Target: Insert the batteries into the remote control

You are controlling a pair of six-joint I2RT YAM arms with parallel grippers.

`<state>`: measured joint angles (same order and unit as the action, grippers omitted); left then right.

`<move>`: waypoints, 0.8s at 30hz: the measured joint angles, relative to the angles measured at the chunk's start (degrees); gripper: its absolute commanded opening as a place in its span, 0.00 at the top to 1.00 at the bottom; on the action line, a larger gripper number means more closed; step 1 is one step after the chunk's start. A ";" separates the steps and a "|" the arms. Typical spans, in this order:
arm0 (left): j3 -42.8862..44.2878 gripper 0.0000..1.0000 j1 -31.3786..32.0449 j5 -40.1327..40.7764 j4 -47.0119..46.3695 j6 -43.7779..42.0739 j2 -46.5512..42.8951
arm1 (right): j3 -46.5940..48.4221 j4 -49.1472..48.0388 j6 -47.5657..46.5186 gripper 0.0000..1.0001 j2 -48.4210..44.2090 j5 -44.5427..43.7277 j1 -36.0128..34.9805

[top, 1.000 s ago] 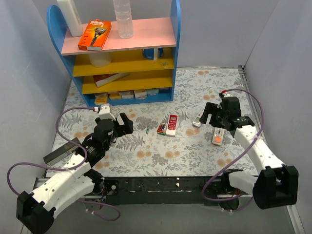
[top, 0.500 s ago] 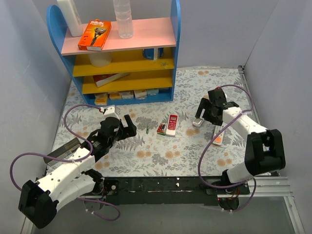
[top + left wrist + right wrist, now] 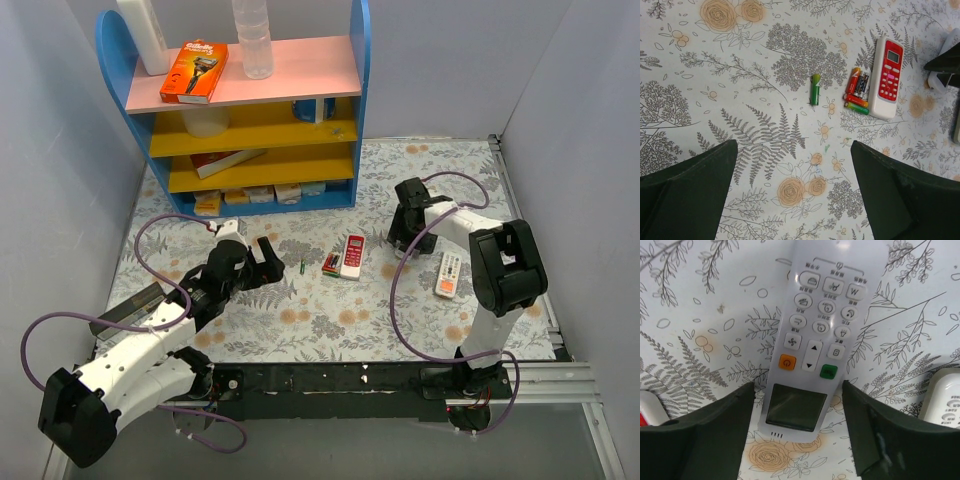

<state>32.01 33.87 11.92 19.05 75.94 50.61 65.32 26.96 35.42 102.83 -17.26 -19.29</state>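
Observation:
The remote control [image 3: 817, 340] is white with a grey display, an orange button and a green button. It lies flat on the floral cloth. My right gripper [image 3: 796, 390] is open, with a finger on each side of the remote's display end. In the top view this gripper [image 3: 403, 235] covers most of the remote [image 3: 401, 253]. The batteries [image 3: 857, 90] lie in a small red and green cluster against the red-and-white remote [image 3: 889, 75]. One green battery [image 3: 814, 89] lies apart to their left. My left gripper [image 3: 793, 150] is open and empty, short of the batteries [image 3: 330, 264].
A second white remote [image 3: 447, 275] with an orange patch lies right of my right gripper, and its edge shows in the right wrist view [image 3: 945, 397]. A blue shelf unit [image 3: 250, 120] stands at the back left. A dark box [image 3: 130, 310] lies by the left arm.
My right arm has swung left and its gripper has come down over the white remote. My left gripper has moved a little right, toward the batteries.

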 measured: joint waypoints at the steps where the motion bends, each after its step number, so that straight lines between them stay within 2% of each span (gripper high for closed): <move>1: 0.00 0.02 0.00 -0.39 -0.04 0.07 0.00 | 0.02 0.15 0.17 0.33 0.33 -0.37 -0.33; 5: 0.00 0.02 0.00 -2.01 -0.33 0.35 0.11 | -0.48 0.20 0.39 0.53 0.37 -0.85 -1.27; 6: 0.00 0.02 0.00 -2.45 -0.48 0.39 0.20 | -0.79 -0.02 0.35 0.63 0.11 -0.81 -1.27; 8: 0.00 0.02 0.00 -3.93 -1.25 0.44 0.46 | -2.27 -0.83 0.15 0.69 -1.09 -0.55 -1.27; 9: 0.00 0.02 0.00 -4.72 -1.68 0.46 0.59 | -3.28 -0.98 0.02 0.76 -1.99 -0.22 -1.27; 11: 0.00 0.02 0.00 -6.56 -2.80 0.44 0.72 | -5.40 -1.29 -0.50 0.82 -4.17 1.16 -1.27; 15: 0.09 0.02 0.00 -10.91 -6.32 0.55 0.74 | -9.84 -2.73 -2.73 0.90 -11.54 6.29 -1.40; 17: 0.22 0.02 0.00 -13.22 -8.68 0.83 0.96 | -12.39 -4.61 -3.82 0.90 -16.59 10.03 -1.66; 24: 0.13 0.02 0.00 -20.61 -21.07 3.43 1.29 | -24.63 -22.18 -4.37 0.92 -36.59 30.56 -2.82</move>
<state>32.14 33.87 -8.69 -2.02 79.37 51.90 40.69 4.78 31.05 66.24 13.30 -22.11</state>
